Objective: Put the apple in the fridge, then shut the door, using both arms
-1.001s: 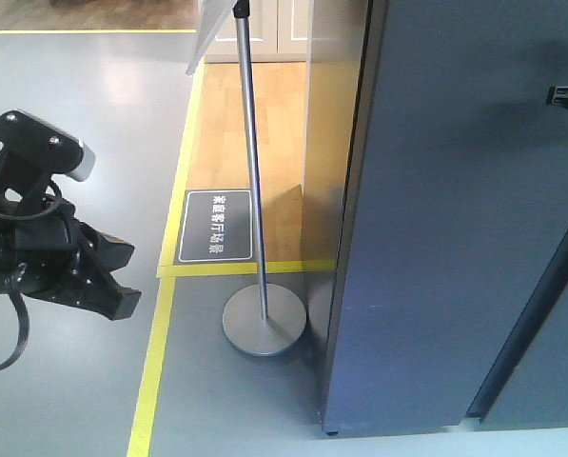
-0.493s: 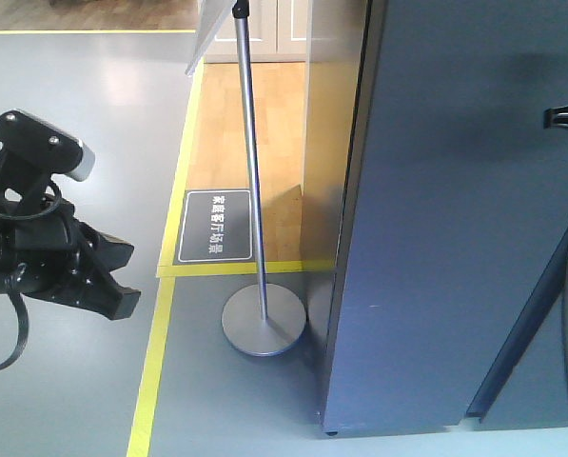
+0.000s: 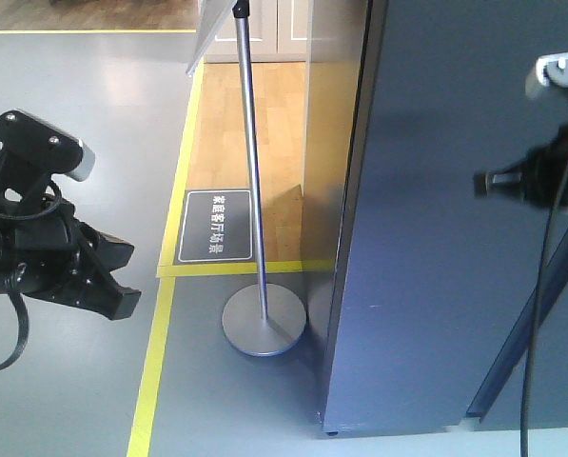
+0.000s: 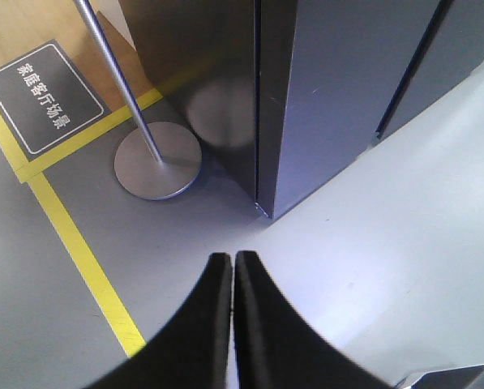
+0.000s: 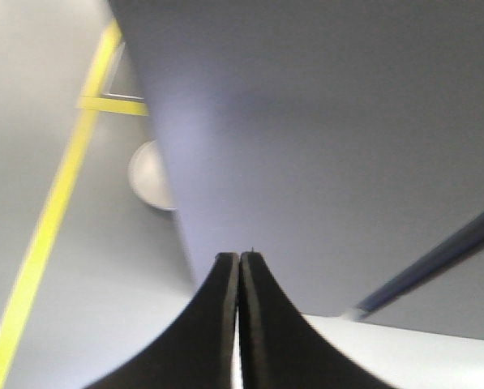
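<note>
The fridge shows only its dark grey outside. Its door looks shut, and no white inside shows. The apple is not in view. My left gripper hangs low at the left over the grey floor, well apart from the fridge. The left wrist view shows it shut and empty. My right gripper is at the right, in front of the dark grey face and pointing left. The right wrist view shows it shut and empty, close to that face.
A metal sign stand with a round base stands just left of the fridge's corner. Yellow floor tape runs along the floor. A dark floor plaque lies on the wooden strip behind it. A dark slit runs between the grey panels.
My right arm has come in from the right edge, moving left in front of the fridge face. The left arm has not moved.
</note>
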### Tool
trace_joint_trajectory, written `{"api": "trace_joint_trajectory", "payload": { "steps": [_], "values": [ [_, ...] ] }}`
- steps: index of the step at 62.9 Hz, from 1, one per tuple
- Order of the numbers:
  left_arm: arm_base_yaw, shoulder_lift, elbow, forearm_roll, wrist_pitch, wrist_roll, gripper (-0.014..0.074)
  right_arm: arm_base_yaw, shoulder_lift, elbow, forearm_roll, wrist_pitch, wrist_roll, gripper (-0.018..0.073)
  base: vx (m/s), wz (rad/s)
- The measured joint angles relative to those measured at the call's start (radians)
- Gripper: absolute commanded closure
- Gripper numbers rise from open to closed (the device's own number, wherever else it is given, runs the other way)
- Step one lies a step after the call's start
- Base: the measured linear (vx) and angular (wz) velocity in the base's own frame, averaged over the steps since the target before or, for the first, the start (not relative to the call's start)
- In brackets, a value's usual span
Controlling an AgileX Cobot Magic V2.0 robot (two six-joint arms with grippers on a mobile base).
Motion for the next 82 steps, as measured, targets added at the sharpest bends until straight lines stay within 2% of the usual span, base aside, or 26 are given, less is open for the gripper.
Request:
{"api": "trace_joint_trajectory", "payload": {
  "steps": [8,16,46,63,82],
  "values": [
    [0.0,0.0,0.0,0.0,0.0,0.0,0.0603,0.041,-0.171,0.123,0.0,0.001,0.029,0.0563,0.0,0.0],
    [0.0,0.0,0.0,0.0,0.0,0.0,0.0603,0.043,-0.323,0.22,-0.001,0.039,0.046,0.0563,0.0,0.0],
    [0.0,0.0,0.0,0.0,0.0,0.0,0.0603,0.043,-0.86,0.479,-0.023,0.332,0.051,0.0563,0.0,0.0],
    [0.0,0.0,0.0,0.0,0.0,0.0,0.0603,0.043,-1.032,0.553,-0.061,0.488,0.097,0.0563,0.0,0.0],
    [0.0,0.0,0.0,0.0,0.0,0.0,0.0603,0.043,-1.081,0.564,-0.084,0.527,0.118,0.0563,0.0,0.0]
  ]
}}
